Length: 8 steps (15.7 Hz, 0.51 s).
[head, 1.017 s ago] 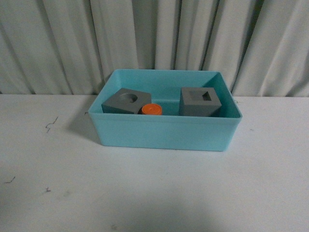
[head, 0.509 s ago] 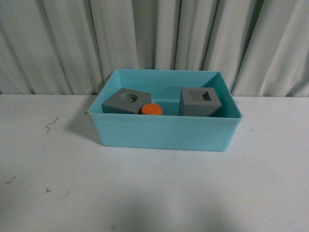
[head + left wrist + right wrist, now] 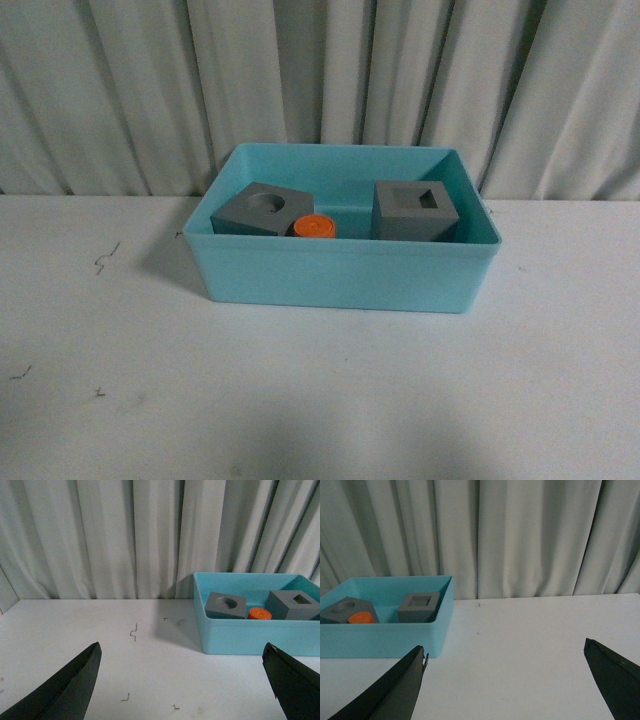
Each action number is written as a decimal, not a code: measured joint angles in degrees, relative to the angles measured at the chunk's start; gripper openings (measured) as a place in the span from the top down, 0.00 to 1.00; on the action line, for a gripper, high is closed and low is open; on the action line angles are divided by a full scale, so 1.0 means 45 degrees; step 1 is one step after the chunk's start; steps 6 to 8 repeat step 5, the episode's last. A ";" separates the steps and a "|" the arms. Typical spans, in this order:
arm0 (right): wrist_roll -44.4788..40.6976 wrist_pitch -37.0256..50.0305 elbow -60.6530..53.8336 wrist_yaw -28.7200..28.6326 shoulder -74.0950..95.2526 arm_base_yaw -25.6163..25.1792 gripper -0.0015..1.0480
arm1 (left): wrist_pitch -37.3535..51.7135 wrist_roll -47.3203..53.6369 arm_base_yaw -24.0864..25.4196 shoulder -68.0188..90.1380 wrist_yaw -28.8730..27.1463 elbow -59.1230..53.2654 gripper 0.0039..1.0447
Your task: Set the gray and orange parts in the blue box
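Nothing's moving anymore, both cubes (image 3: 262,209) and the orange cylinder (image 3: 315,226) are sitting in the blue box (image 3: 340,275), and the left hand (image 3: 182,680) and right hand (image 3: 505,682) are hanging wide open and empty, so it's looking done.

Pleated pale grey curtain (image 3: 320,90) across back; white table (image 3: 300,390) below, few small dark scuff marks (image 3: 105,260).

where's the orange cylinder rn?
In the front view the small orange cylinder sits inside the light turquoise plastic bin, near its front wall, just right of the gray cube with the round recess and left of the gray cube with the square recess.
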 joint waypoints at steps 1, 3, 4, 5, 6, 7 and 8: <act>0.0000 0.0000 0.0000 0.0000 0.0000 0.0000 0.06 | 0.0000 0.0000 0.0000 0.0000 0.0000 0.0000 0.06; 0.0000 0.0000 0.0000 0.0000 0.0000 0.0000 0.06 | 0.0000 0.0000 0.0000 0.0000 0.0000 0.0000 0.06; 0.0000 0.0000 0.0000 0.0000 0.0000 0.0000 0.06 | 0.0000 0.0000 0.0000 0.0000 0.0000 0.0000 0.06; 0.0000 0.0000 0.0000 0.0000 0.0000 0.0000 0.06 | 0.0005 0.0000 0.0000 0.0000 0.0000 0.0000 0.06; 0.0000 0.0000 0.0000 0.0000 0.0000 0.0000 0.06 | 0.0005 0.0000 0.0000 0.0000 0.0000 0.0000 0.06; 0.0000 0.0000 0.0000 0.0000 0.0000 0.0000 0.06 | 0.0005 0.0000 0.0000 0.0000 0.0000 0.0000 0.06; 0.0000 0.0000 0.0000 0.0000 0.0000 0.0000 0.06 | 0.0005 0.0000 0.0000 0.0000 0.0000 0.0000 0.06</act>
